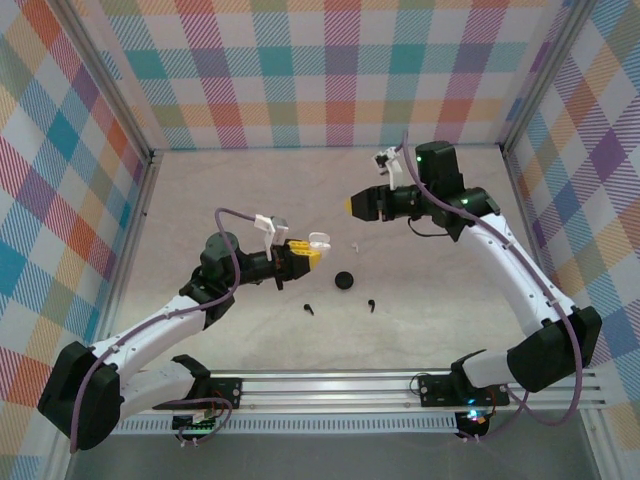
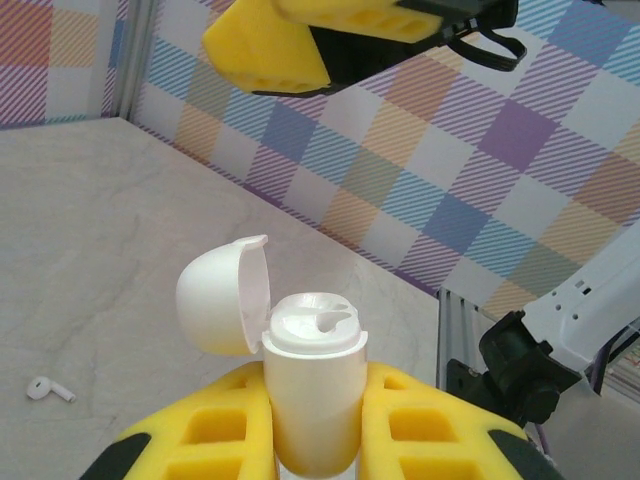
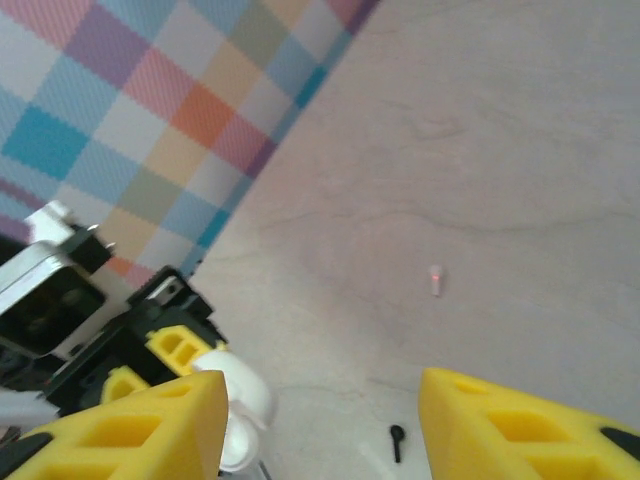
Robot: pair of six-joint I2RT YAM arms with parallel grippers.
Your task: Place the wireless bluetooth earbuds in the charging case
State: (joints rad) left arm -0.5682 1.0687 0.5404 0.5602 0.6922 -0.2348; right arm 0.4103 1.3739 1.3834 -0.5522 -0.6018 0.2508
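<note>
Your left gripper [image 2: 312, 440] clamps the white case [image 2: 312, 370], lid [image 2: 215, 300] open; your right gripper [image 3: 320, 420] is part open, empty. The left wrist view shows one white earbud [image 2: 48, 388]; the top view adds two black earbuds [image 1: 308, 309] and a black case [image 1: 344, 280], with open table [image 1: 450, 290] around.

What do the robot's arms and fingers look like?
Both arms are white tubes with chunky black joints. The left arm and right arm each carry a looping purple cable. The fingers are blocky yellow pieces with rectangular holes, and small green lights glow on the right arm.
</note>
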